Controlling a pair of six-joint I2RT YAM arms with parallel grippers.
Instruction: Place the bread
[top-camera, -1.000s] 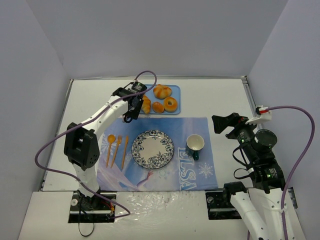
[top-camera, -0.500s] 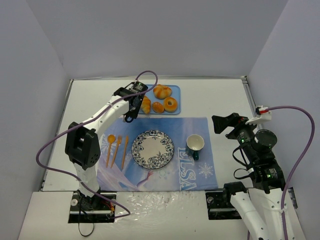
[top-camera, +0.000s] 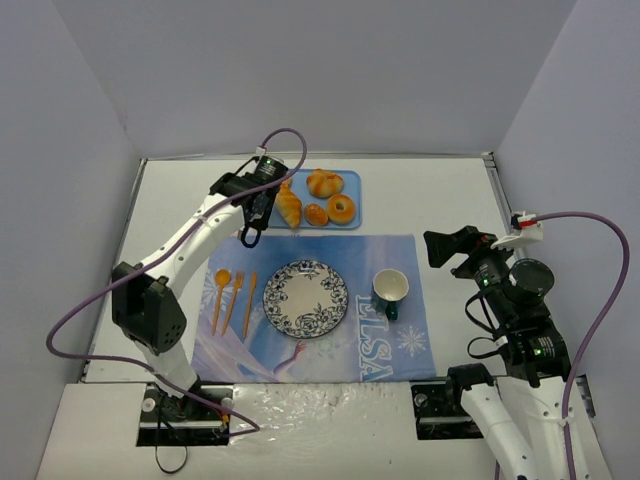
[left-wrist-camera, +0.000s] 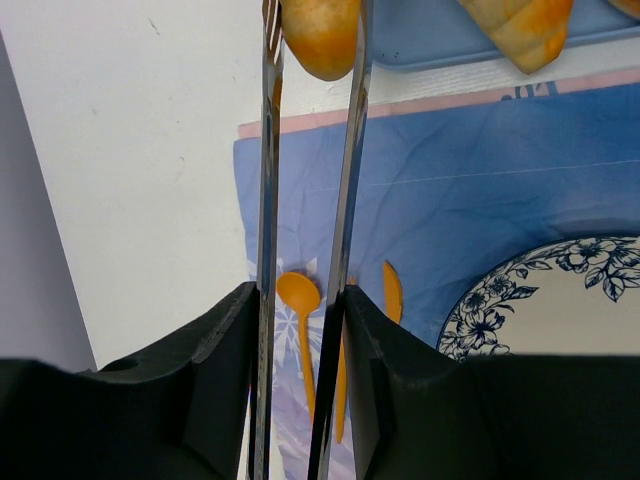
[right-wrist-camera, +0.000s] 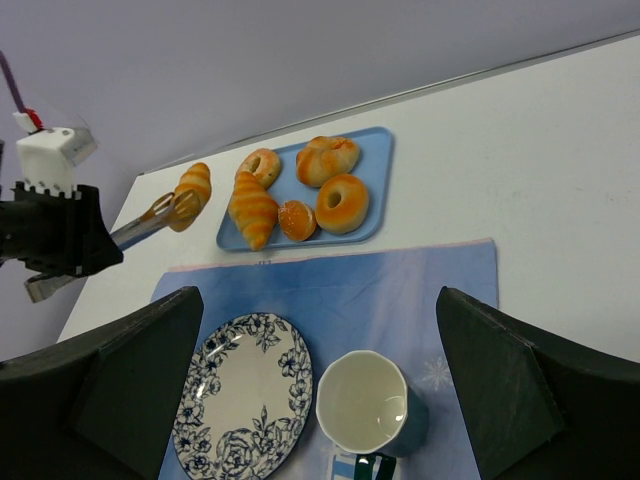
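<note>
White table (top-camera: 440, 200), bread (right-wrist-camera: 193, 188) pinched in left gripper's tongs, beside tray (right-wrist-camera: 378, 168)

Golden-brown on the first bread roll (right-wrist-camera: 192, 195), with darker ridges banding it, and the second bread roll (right-wrist-camera: 252, 208) shows the same orange-and-tan stripes. The tray (right-wrist-camera: 377, 190) is pale blue, the doughnut (right-wrist-camera: 343, 203) glossy amber. The placemat (right-wrist-camera: 400, 290) is sky blue with white snowflakes, white lettering and pink edging. The plate (top-camera: 306, 298): white centre, navy floral rim. The cup (top-camera: 390, 288) is white inside, dark teal outside. Spoon (left-wrist-camera: 298, 293), fork (top-camera: 235, 300) and knife (top-camera: 249, 302) are all orange. The table (top-camera: 430, 200) is white.
</note>
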